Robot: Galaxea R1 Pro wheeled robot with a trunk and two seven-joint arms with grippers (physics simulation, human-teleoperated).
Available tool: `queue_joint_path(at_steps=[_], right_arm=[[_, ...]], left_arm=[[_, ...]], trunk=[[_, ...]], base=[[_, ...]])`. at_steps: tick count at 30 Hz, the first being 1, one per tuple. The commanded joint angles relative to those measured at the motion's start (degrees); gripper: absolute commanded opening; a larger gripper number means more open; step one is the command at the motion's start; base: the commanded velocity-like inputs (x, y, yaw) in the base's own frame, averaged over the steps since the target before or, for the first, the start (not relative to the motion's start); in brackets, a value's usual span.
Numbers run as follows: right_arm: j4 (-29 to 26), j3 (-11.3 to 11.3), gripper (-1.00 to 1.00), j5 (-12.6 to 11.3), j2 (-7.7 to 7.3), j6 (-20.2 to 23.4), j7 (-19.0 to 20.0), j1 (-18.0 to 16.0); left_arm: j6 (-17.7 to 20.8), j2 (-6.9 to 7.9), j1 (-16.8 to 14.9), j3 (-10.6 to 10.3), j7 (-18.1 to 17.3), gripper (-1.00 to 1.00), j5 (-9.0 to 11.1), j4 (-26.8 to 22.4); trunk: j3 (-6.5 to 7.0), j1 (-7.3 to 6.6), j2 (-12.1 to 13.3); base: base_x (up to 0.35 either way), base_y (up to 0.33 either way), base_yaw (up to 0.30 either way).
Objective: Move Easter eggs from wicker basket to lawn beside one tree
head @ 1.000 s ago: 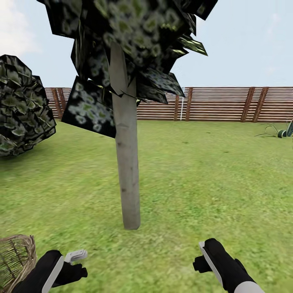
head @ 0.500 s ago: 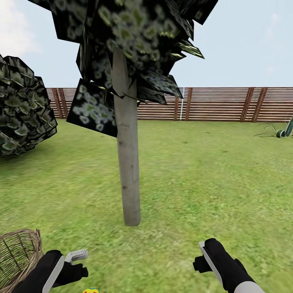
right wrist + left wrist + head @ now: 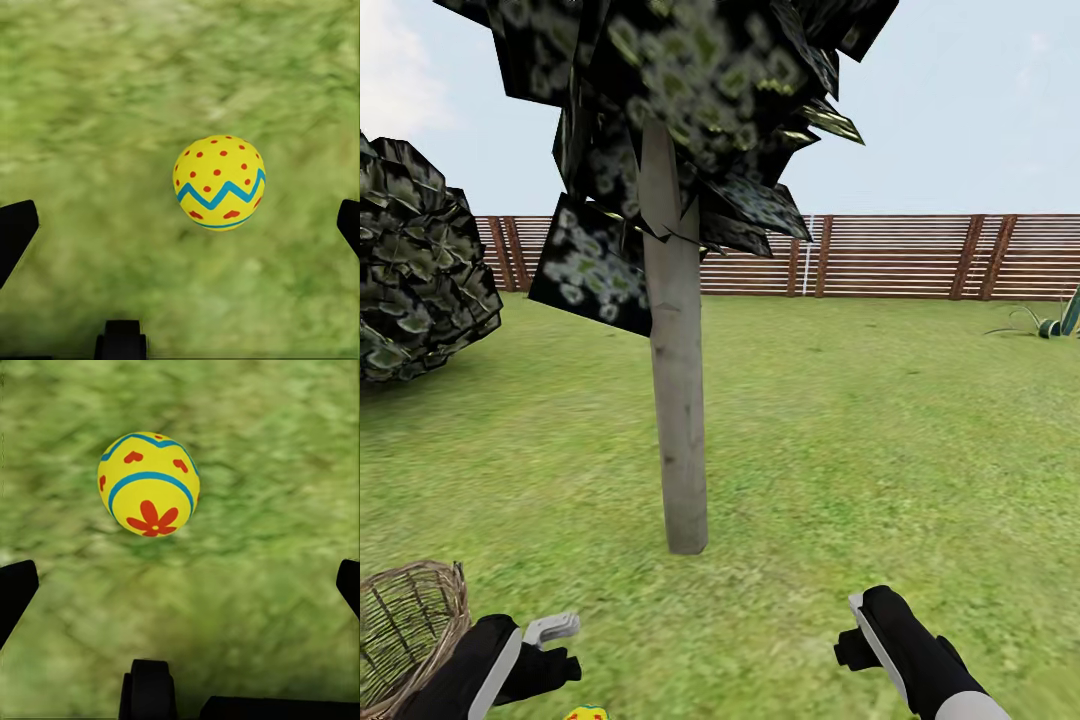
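Observation:
The tree (image 3: 680, 400), with its pale straight trunk and dark speckled crown, stands on the lawn (image 3: 840, 440) straight ahead. Part of the brown wicker basket (image 3: 405, 620) shows at the lower left, beside my left arm (image 3: 485, 665). The top of one yellow egg (image 3: 588, 713) peeks in at the bottom edge. My left gripper (image 3: 180, 592) is open above a yellow egg (image 3: 148, 484) with blue bands and a red flower, lying on the grass. My right gripper (image 3: 180, 229) is open above a second egg (image 3: 219, 182) with a blue zigzag and red dots.
A dark leafy shrub (image 3: 420, 270) stands at the left. A brown slatted fence (image 3: 920, 255) closes the far side of the lawn. A small spiky plant (image 3: 1050, 322) sits at the far right. Open grass lies to the right of the trunk.
The whole head view has shifted a little, so more of the basket and the top of an egg now show along the bottom. Both arms keep their places in the picture.

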Motion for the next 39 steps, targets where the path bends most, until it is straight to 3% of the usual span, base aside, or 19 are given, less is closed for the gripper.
queue_joint_path(at_steps=[1,23,39], right_arm=[[-0.08,0.26,1.0,0.07,-0.06,0.3,-0.06,-0.02],[-0.08,0.33,1.0,0.04,-0.06,0.28,-0.03,-0.02],[-0.08,0.35,1.0,0.07,-0.06,0.21,-0.01,-0.06]], left_arm=[[0.24,-0.06,-0.03,0.11,-0.36,1.0,-0.23,-0.03],[0.25,-0.12,-0.03,0.02,-0.36,1.0,-0.26,-0.03],[0.25,-0.12,-0.03,0.05,-0.36,1.0,-0.17,-0.11]], trunk=[[-0.06,-0.02,-0.03],[-0.06,-0.02,-0.03],[-0.06,-0.02,-0.03]], base=[[-0.132,0.246,0.0],[-0.196,0.285,-0.002],[-0.176,0.296,-0.276]])
